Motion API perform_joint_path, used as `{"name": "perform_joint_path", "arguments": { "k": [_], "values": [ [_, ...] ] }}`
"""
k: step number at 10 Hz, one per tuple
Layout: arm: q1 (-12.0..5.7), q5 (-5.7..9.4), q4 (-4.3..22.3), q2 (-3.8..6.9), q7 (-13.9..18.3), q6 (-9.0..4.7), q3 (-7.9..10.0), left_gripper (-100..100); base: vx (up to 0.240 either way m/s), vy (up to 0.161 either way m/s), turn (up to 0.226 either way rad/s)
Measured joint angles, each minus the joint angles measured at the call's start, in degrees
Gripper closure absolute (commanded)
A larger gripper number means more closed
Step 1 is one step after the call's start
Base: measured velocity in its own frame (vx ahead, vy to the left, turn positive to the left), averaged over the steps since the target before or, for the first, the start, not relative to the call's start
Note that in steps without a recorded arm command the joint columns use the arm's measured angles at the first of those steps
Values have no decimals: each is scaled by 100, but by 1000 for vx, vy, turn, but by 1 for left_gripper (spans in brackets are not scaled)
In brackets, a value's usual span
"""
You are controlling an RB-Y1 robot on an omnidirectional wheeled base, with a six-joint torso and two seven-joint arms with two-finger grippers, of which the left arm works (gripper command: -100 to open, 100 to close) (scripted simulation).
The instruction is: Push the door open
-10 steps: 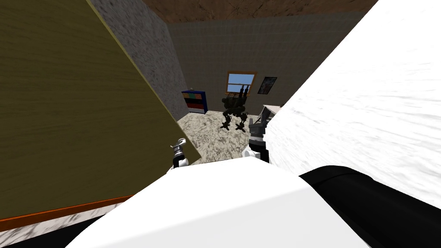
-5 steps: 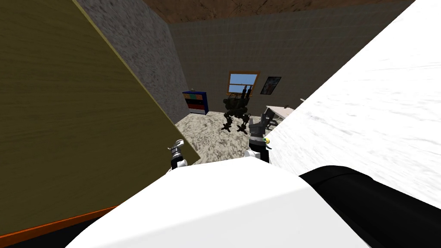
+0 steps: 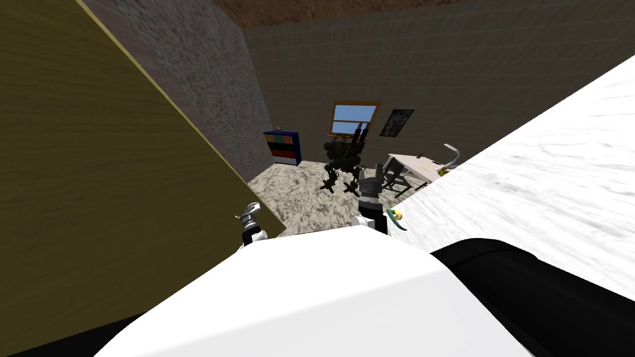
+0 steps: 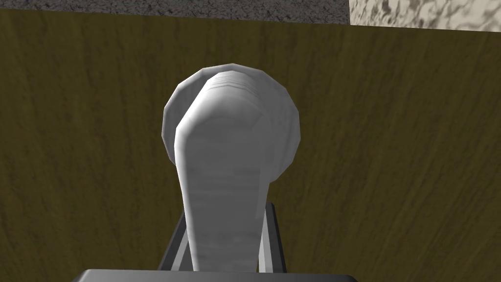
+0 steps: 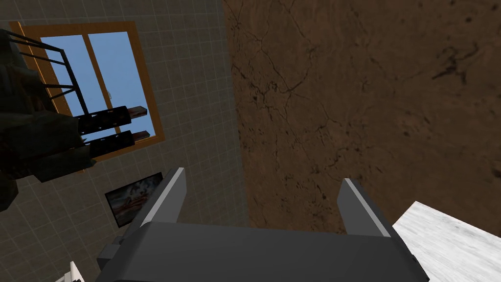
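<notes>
Currently, door (image 3: 93,186): olive-brown wood-grain panel on the robot's left, standing angled open, its free edge slanting down to the left gripper (image 3: 250,215)
white wall (image 3: 546,204): along the right side of the opening
room beyond: mottled floor (image 3: 297,198), window (image 3: 355,118), blue bookshelf (image 3: 282,147), dark legged machine (image 3: 343,162), pale table (image 3: 418,166)
right gripper (image 3: 372,176): raised between door and white wall, fingers spread, nothing between them
left gripper (image 4: 225,215): clenched on the door handle, one finger pressed to each side
door handle (image 4: 227,147): grey lever on a round plate, mounted on the door face
</notes>
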Motion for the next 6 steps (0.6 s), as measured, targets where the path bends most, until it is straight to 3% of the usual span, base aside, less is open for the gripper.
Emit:
{"name": "perform_joint_path", "arguments": {
  "k": [3, 4, 6],
  "values": [
    [-2, 58, 36, 47, -25, -40, 99, 100, 121, 9, 28],
    [-40, 84, 188, 80, -28, -107, 144, 100, 225, 48, 44],
    [0, 154, 213, 80, -75, -100, 266, 100, 209, 15, 43]
  ]
}}
